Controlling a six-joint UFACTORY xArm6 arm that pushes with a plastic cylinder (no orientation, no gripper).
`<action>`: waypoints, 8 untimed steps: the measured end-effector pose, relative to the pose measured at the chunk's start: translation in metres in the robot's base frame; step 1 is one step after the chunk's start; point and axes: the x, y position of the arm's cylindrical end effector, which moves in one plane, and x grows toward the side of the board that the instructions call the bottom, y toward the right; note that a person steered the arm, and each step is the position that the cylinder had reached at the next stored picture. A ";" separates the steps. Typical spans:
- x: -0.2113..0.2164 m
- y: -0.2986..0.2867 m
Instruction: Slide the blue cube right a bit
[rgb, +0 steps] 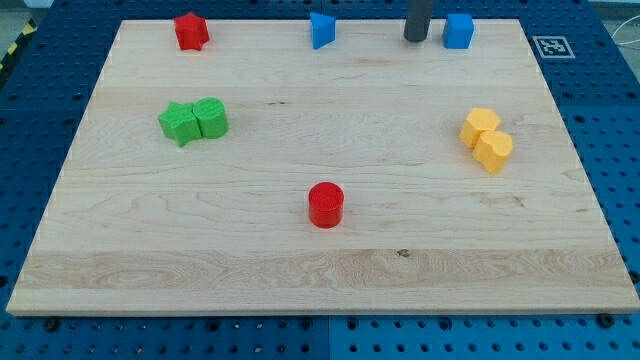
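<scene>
My tip (416, 39) just left of the blue cube (459, 31), near the board's (300, 270) top edge

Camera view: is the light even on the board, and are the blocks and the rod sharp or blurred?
Camera view: the light is soft and even on the wooden board, with no glare; each block, such as the red cylinder, casts only a faint, short shadow; the blue cube looks sharp; the rod is cut by the view's top edge, and my tip stands just left of the cube, slightly soft.
</scene>
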 end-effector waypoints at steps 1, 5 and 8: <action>-0.011 0.002; -0.003 0.022; 0.006 0.036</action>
